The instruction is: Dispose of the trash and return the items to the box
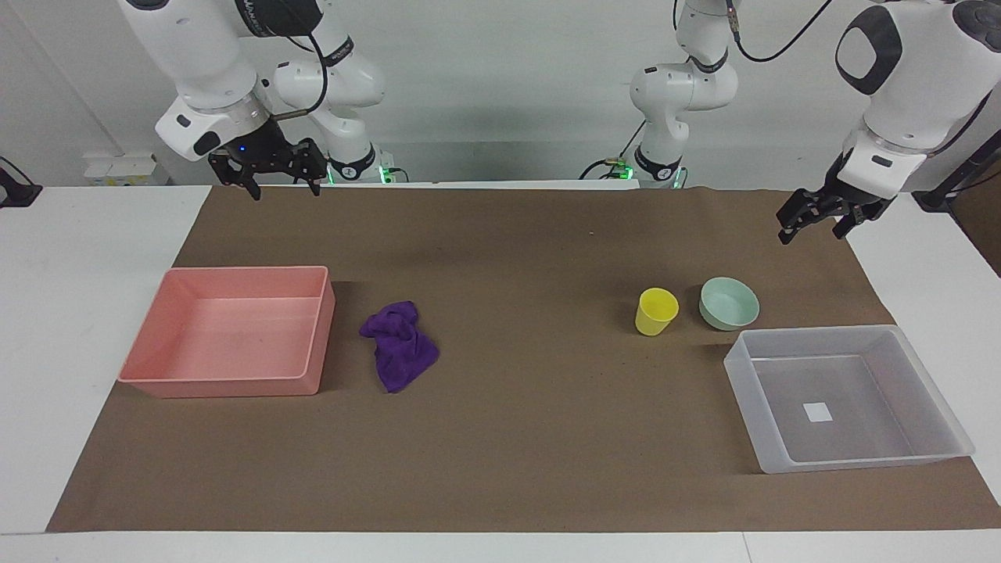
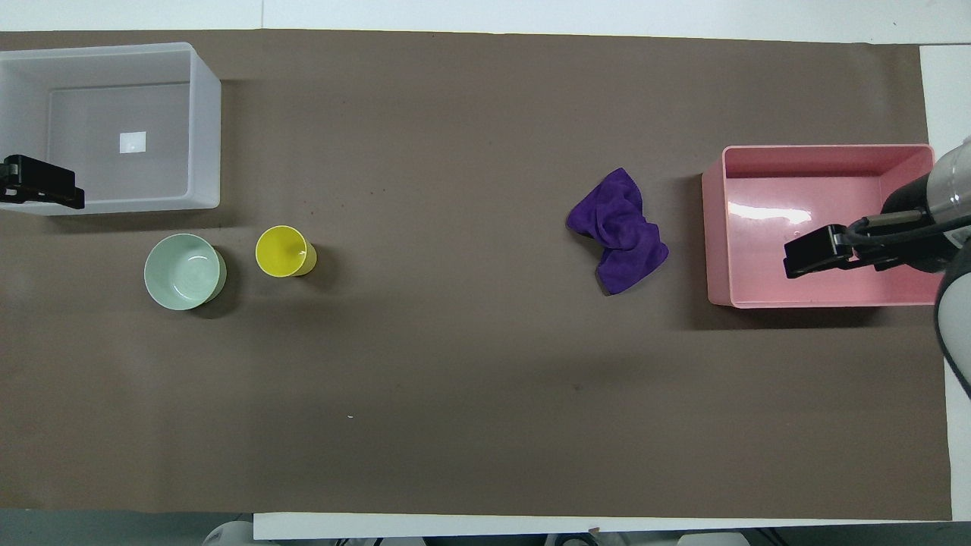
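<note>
The trash, a crumpled purple rag [image 1: 399, 346] [image 2: 618, 231], lies on the brown mat beside the pink bin. A yellow cup [image 1: 655, 310] [image 2: 282, 251] stands upright next to a pale mint bowl [image 1: 729, 303] [image 2: 184, 271]. Both sit just nearer to the robots than the translucent box [image 1: 852, 391] [image 2: 114, 106], which holds nothing but its white square mark. My right gripper [image 1: 285, 190] [image 2: 810, 254] hangs open and empty, high up by the pink bin at the right arm's end. Over the mat's corner at the left arm's end, my left gripper [image 1: 813, 233] [image 2: 42, 189] is open and empty too.
An empty pink rectangular bin [image 1: 235, 328] [image 2: 819, 174] stands at the right arm's end of the mat. The brown mat [image 1: 532, 438] covers most of the white table, with bare mat between the rag and the cup.
</note>
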Action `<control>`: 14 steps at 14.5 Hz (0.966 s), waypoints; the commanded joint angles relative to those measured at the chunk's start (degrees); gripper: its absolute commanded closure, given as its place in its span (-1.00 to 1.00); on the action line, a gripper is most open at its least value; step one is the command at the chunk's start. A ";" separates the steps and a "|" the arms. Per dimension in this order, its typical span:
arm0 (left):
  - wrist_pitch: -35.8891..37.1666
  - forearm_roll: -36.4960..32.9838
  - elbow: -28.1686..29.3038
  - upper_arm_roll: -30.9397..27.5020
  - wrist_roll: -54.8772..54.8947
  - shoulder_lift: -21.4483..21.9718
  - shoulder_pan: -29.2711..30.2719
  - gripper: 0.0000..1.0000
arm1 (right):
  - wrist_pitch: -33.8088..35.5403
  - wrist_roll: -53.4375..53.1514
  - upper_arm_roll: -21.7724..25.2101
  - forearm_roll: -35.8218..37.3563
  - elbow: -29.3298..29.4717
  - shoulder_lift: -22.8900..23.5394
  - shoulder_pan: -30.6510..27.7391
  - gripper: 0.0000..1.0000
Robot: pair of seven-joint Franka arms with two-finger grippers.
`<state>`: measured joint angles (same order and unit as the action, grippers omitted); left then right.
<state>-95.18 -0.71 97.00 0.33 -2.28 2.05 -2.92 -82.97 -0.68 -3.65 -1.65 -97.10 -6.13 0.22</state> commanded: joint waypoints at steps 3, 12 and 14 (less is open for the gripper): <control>1.40 0.62 -0.76 -0.77 1.14 -0.12 -0.77 -1.00 | -3.60 0.86 -0.13 -0.64 -3.25 -1.51 -0.84 -0.94; -26.68 0.10 34.02 -1.21 1.49 6.84 2.92 -1.00 | -33.71 1.74 -0.21 -3.89 -15.64 11.91 7.07 -0.96; -35.56 0.10 39.21 -1.21 1.58 3.76 4.06 -1.00 | -40.93 2.96 -0.21 -3.89 -16.71 17.00 8.65 -0.95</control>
<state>-122.85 -0.73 130.14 -1.00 -1.70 6.52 -0.07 -118.67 -0.18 -3.94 -4.48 -112.42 7.32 8.27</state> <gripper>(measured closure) 0.000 0.018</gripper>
